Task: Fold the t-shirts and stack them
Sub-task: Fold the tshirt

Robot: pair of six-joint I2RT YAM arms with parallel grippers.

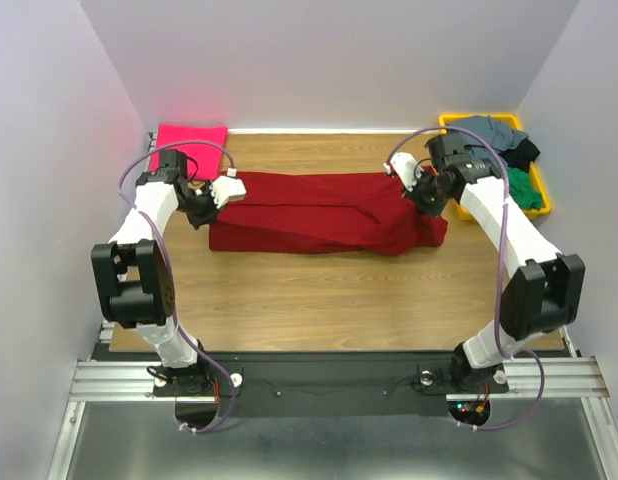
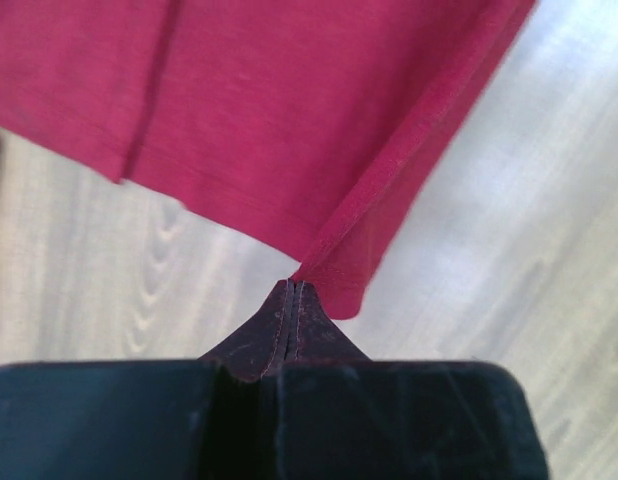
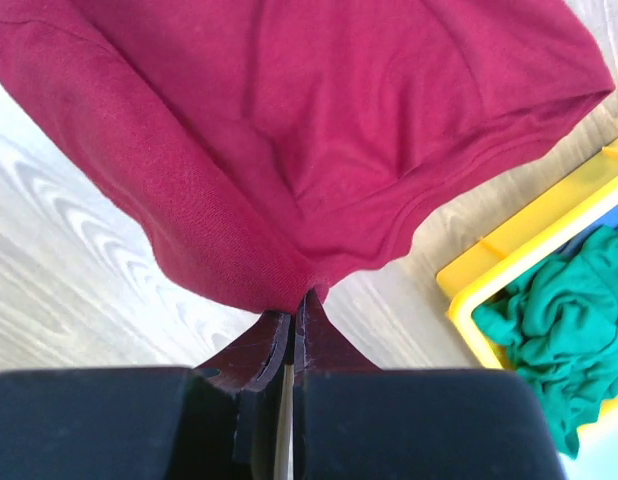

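The two fingers [image 2: 274, 335] of the left gripper [image 2: 292, 285] are pressed together on a hemmed corner of the crimson t-shirt [image 2: 289, 110], with only a thin seam between their tips. The two fingers [image 3: 257, 350] of the right gripper [image 3: 301, 295] are likewise clamped on a fold of the same cloth, and a narrow slit shows lower down between them.

In the top view, the left gripper holds the shirt's left end and the right gripper its right end. The single crimson shirt lies between them as a long, rumpled band across the far half of the wooden table [image 1: 309, 310], its near edge resting on the wood.

One hot-pink t-shirt [image 1: 192, 140] lies folded flat in the far left corner, just behind the left gripper and apart from the crimson one.

One yellow bin [image 1: 542, 190] sits at the far right, just beyond the right gripper. It holds a loose heap in which three garments can be counted: one grey t-shirt [image 1: 484, 128] at the back, one black t-shirt [image 1: 526, 152] beside it, and one green t-shirt [image 1: 527, 190] nearest the front. The right wrist view shows the green one crumpled inside the bin's rim.
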